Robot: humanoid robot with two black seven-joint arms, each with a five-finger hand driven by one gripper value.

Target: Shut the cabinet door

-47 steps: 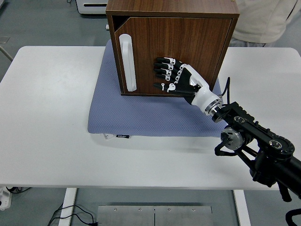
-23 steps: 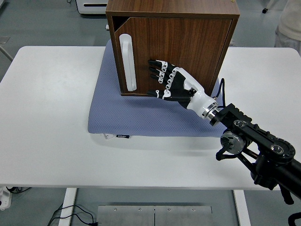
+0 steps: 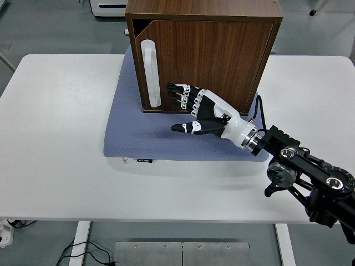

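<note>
A dark wooden cabinet [image 3: 205, 16] stands on a blue-grey mat [image 3: 138, 136] at the back middle of the white table. Its door [image 3: 222, 64] lies nearly flush with the front, with a thin dark gap along the upper left edge. A tall white handle [image 3: 150, 72] runs down the door's left side. My right hand [image 3: 194, 108] hovers in front of the door's lower part, fingers spread, holding nothing. Its fingertips [image 3: 171, 88] lie just right of the handle's lower end, and whether they touch the door I cannot tell.
My black right forearm [image 3: 305, 172] crosses the table's right front corner. A white appliance [image 3: 108, 6] stands on the floor beyond the table's far edge. Cables [image 3: 83, 249] trail on the floor at the lower left.
My right hand has slid left across the door front and drawn back toward me. The person at the top right has left the view. The door looks unchanged.
</note>
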